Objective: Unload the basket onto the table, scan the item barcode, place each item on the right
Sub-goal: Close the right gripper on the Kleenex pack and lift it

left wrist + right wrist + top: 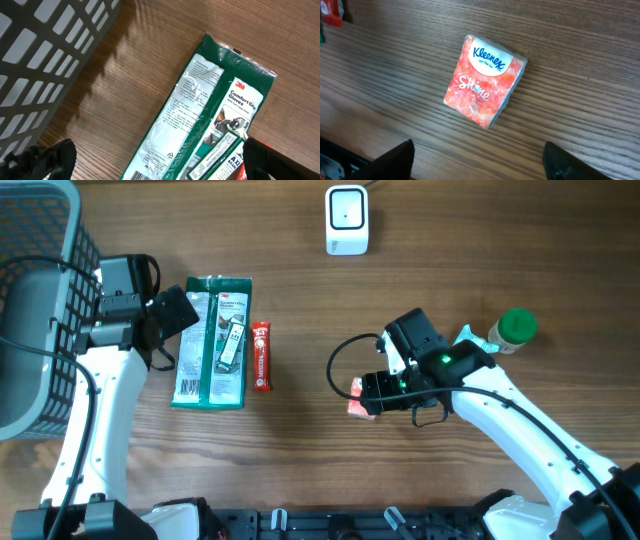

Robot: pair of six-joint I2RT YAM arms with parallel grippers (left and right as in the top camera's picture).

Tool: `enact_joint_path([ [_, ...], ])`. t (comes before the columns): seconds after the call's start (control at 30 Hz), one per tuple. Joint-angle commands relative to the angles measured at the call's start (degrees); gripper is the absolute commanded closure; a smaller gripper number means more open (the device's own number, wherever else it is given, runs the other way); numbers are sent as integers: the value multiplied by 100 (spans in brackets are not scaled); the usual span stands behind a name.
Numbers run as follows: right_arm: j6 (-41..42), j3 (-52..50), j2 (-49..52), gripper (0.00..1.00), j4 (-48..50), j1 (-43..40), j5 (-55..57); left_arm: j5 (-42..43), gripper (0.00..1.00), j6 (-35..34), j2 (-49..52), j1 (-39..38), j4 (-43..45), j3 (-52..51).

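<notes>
At the right gripper (479,150): fingers spread wide, gripping nothing, poised over bare wood in the right half of the table (300,470), toward its near edge. Just ahead of the fingertips, not between them: the tissue pack (485,80), flat on the wood and judged the item to scan. Lies skewed, long axis running from the logo end, farthest from the fingers, back toward them with a lean to the left, roughly square to the closing line of the jaws. Reads "Kleenex On the Go" on a white oval, "Shine" beneath, over an orange-pink print; shows no barcode on the upper face. Calls, by that reckoning, for a short reach forward and down by the right arm, much the nearer of the two. Farther out, at the middle of the far edge: the white scanner (347,220), well apart from the pack. Toward the right edge: a green-capped bottle (515,330). Across the table, the left gripper (160,147), fingers likewise spread and empty, over a green packet (200,115) marked "3M Comfort Grip Gloves", what looks like a strip of barcode at its lower end; just beside that, a slim red bar (261,356); at the left edge, a grey basket (45,300)
</notes>
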Motion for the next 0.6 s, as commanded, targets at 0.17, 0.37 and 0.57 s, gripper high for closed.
enact_joint_path([
  [0.17, 710, -509, -59, 32, 282, -9, 319, 9, 0, -52, -33, 22, 15, 15],
  [0.37, 1029, -782, -59, 51, 922, -2, 348, 9, 0, -52, -33, 22, 15, 15],
  [0.57, 1635, -1276, -57, 60, 1700, -2, 531, 9, 0, -52, -33, 22, 15, 15],
])
